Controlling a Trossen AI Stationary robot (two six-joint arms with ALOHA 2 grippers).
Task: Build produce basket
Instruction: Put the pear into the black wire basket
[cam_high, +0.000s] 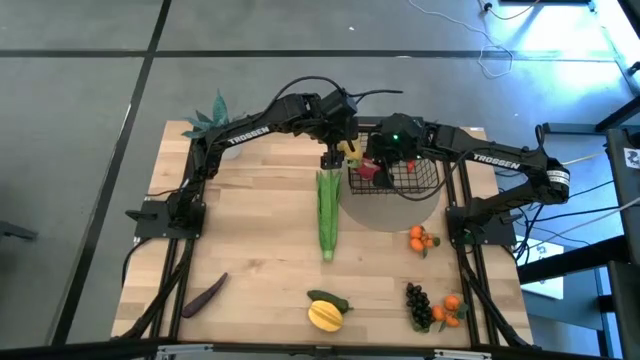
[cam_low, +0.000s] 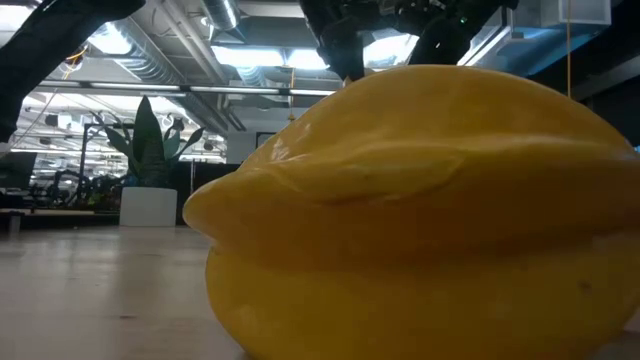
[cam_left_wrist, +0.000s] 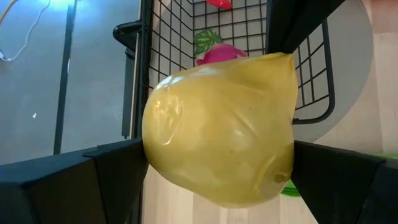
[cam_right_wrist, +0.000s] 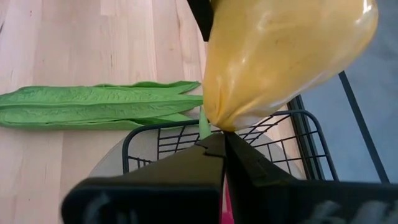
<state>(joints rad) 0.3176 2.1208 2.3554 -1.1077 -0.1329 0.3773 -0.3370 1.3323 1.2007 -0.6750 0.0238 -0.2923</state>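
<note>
My left gripper (cam_high: 340, 152) is at the far middle of the table, shut on a smooth yellow fruit (cam_left_wrist: 217, 124), just left of the black wire basket (cam_high: 415, 180). The basket stands on a grey round mat (cam_high: 390, 212). My right gripper (cam_high: 378, 160) is over the basket's left side, shut, with the red radish (cam_high: 368, 170) at its fingers. In the left wrist view the radish (cam_left_wrist: 217, 53) shows inside the mesh. The long green corn (cam_high: 328, 215) lies flat on the table just near of my left gripper. My left gripper pinches the yellow fruit between its two fingers (cam_left_wrist: 118, 168), one on each side of its body (cam_left_wrist: 161, 155). The fingers point down from above. The fruit is lifted clear of the table, beside the basket's left wall. My right gripper is shut on a thin green strip (cam_right_wrist: 203, 123) that sticks out past its fingertips, apparently the radish's leaf. The fingers themselves hide the rest of the contact. Pink shows under them (cam_right_wrist: 226, 208).
Oranges (cam_high: 422, 238) lie right of the mat. Dark grapes (cam_high: 418, 305) and more oranges (cam_high: 453, 305) sit at the near right. A green pepper (cam_high: 330, 300) and a ridged yellow fruit (cam_high: 325, 316) are at near centre, an eggplant (cam_high: 205, 295) near left, a potted plant (cam_high: 210, 118) far left.
</note>
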